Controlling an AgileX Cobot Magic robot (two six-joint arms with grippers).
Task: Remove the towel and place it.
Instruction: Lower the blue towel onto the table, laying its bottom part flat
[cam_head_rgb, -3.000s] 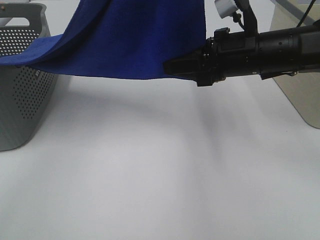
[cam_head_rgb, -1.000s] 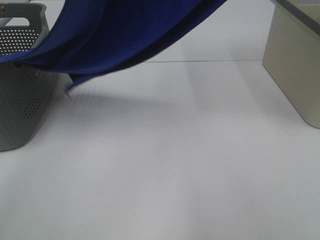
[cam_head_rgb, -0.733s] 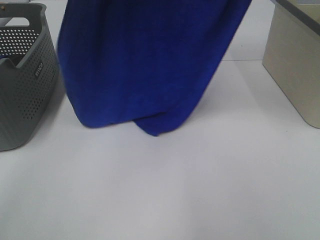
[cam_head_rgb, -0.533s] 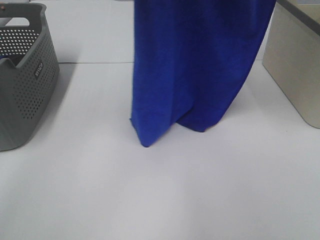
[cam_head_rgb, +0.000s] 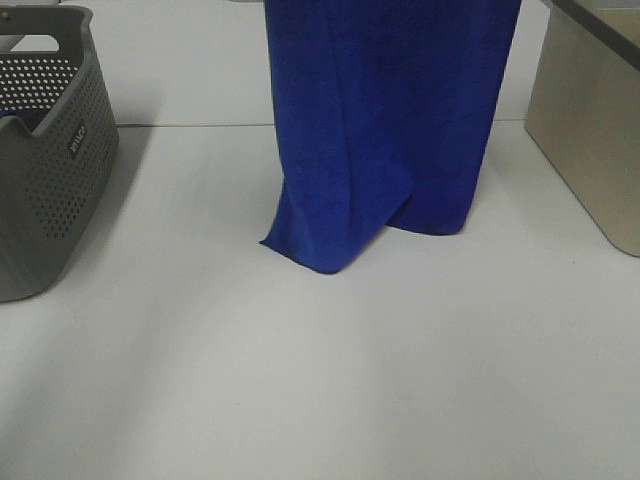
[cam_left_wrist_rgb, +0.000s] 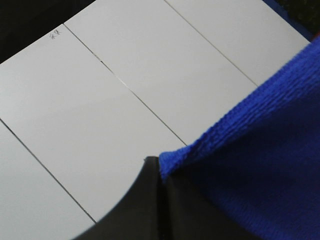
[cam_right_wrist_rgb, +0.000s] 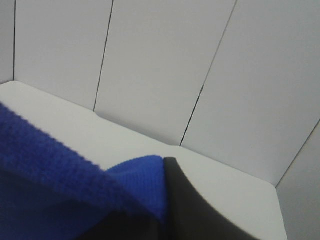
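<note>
My left jaws and right jaws clamp the blue towel (cam_head_rgb: 390, 120); it hangs below them, touching the table (cam_head_rgb: 300, 380).

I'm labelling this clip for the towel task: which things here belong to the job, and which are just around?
In the job: the towel, hanging down to the table; left gripper and right gripper, both shut on it.
Just around: grey perforated basket; beige bin.

towel (cam_head_rgb: 385, 120): royal blue | basket (cam_head_rgb: 50, 190): grey, perforated dots | table (cam_head_rgb: 330, 380): white | bin (cam_head_rgb: 590, 120): beige
</note>
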